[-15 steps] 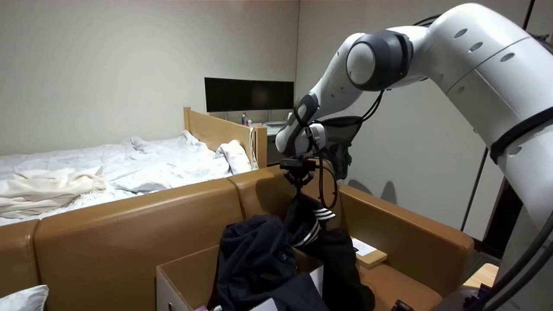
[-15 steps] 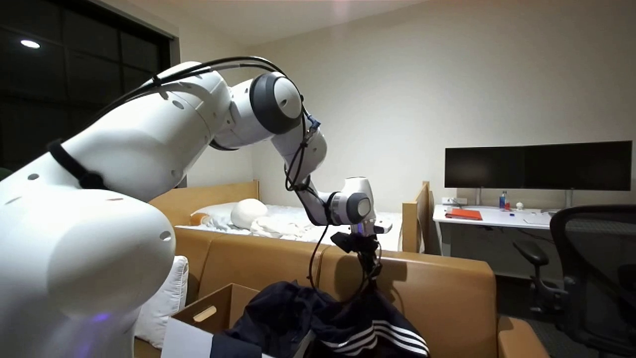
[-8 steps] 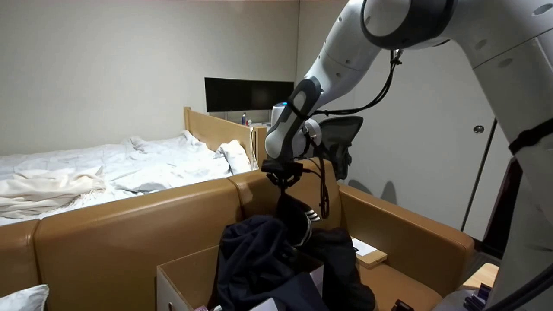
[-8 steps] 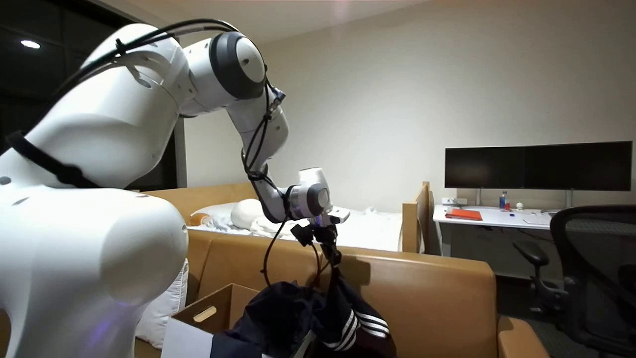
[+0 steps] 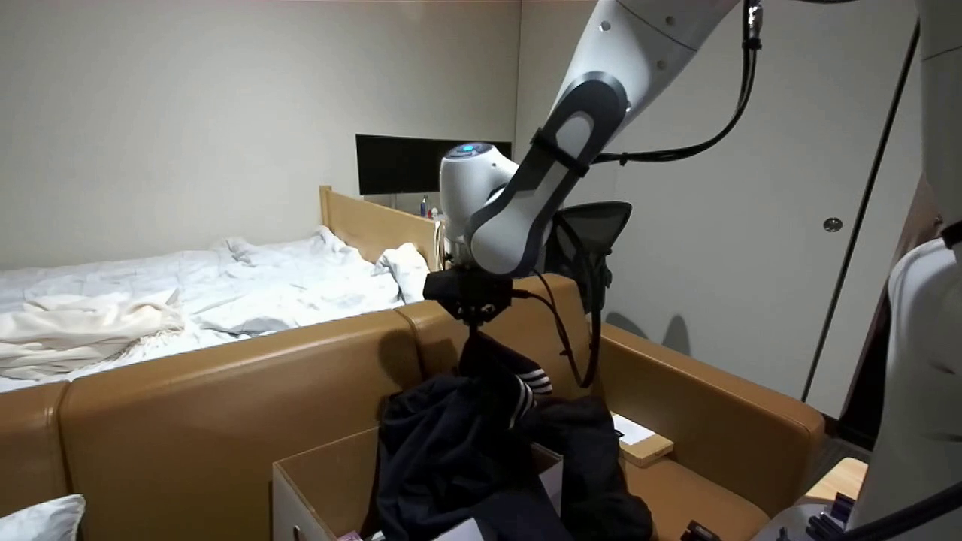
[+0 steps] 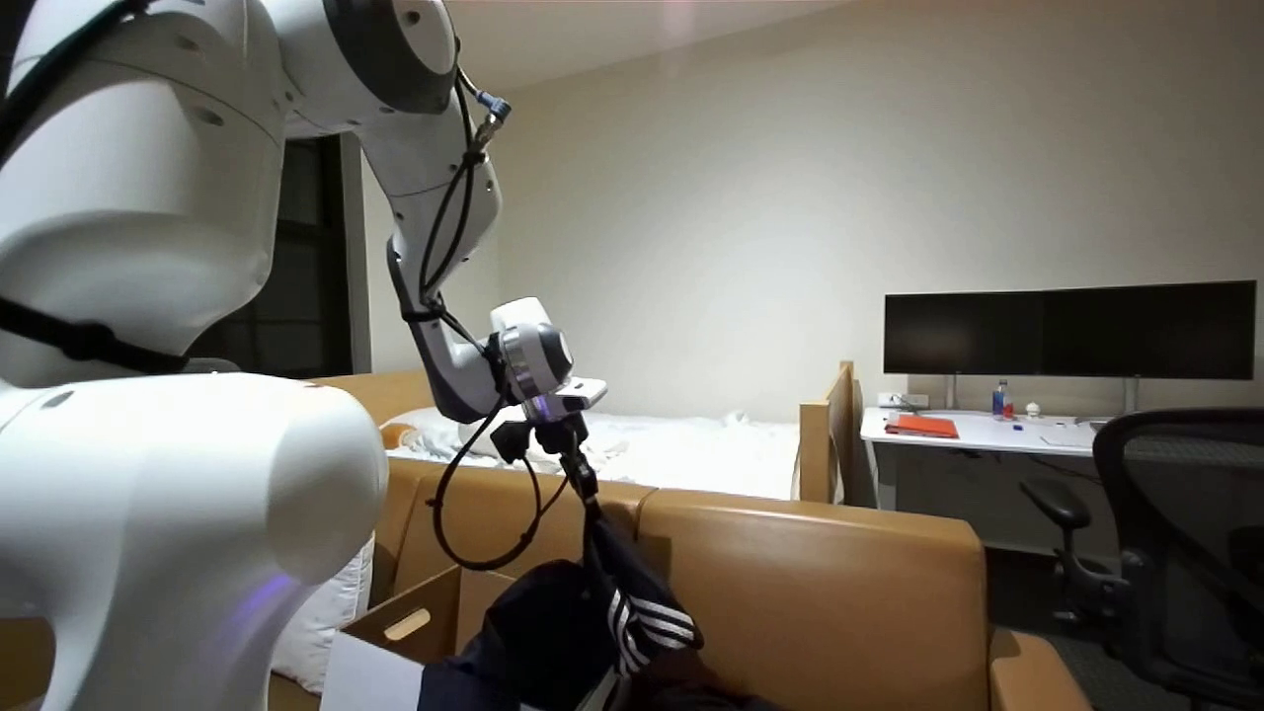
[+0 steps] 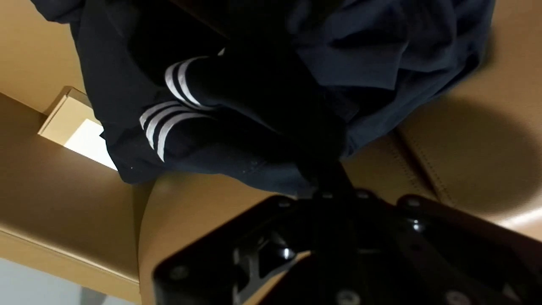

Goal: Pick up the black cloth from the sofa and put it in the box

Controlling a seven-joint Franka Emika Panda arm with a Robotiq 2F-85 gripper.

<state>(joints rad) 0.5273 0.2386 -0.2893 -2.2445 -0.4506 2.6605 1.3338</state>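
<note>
My gripper (image 5: pixel 473 329) points down and is shut on a pinched-up end of the black cloth with white stripes (image 5: pixel 492 364). The gripper also shows in an exterior view (image 6: pixel 589 494) and in the wrist view (image 7: pixel 332 178). The striped cloth (image 6: pixel 632 583) hangs from the fingertips and runs down into a dark heap. Navy cloth (image 5: pixel 443 451) lies in and over the open box (image 5: pixel 289 500); I cannot tell whether it is the same piece. Black cloth (image 5: pixel 594 466) also hangs outside the box's right side, onto the brown sofa (image 5: pixel 240 383). In the wrist view the stripes (image 7: pixel 169 114) show clearly.
A flat cardboard package with white paper (image 5: pixel 646 448) lies on the sofa seat by the armrest (image 5: pixel 706 391). The sofa backrest (image 6: pixel 820 592) stands right behind the gripper. A white pillow (image 6: pixel 326 622) leans beside the box. A bed (image 5: pixel 248 278) is behind the sofa.
My gripper has moved left in both exterior views, and slightly up in one, pulling the striped cloth end along. The cloth heap over the box has barely moved.
</note>
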